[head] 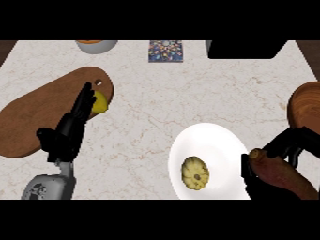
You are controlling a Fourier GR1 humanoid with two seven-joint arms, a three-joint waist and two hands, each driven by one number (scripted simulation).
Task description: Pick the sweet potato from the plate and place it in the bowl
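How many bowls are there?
2: a wooden bowl at the counter's right edge, and a white bowl at its far edge, partly cut off. Others may lie beyond view.

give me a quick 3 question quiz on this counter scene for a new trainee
1. True or false: the sweet potato lies flat in the middle of the white plate.
2. Which thing rests on the white plate now? A) a yellow squash B) a spoon C) a mug
3. Fill in: the left hand stands open, fingers up, over the wooden ____.

Key
1. False. It is in the right hand, at the plate's right edge, fingers curled round it; the wooden bowl is further up on the right.
2. A
3. cutting board, beside a yellow piece I cannot identify.
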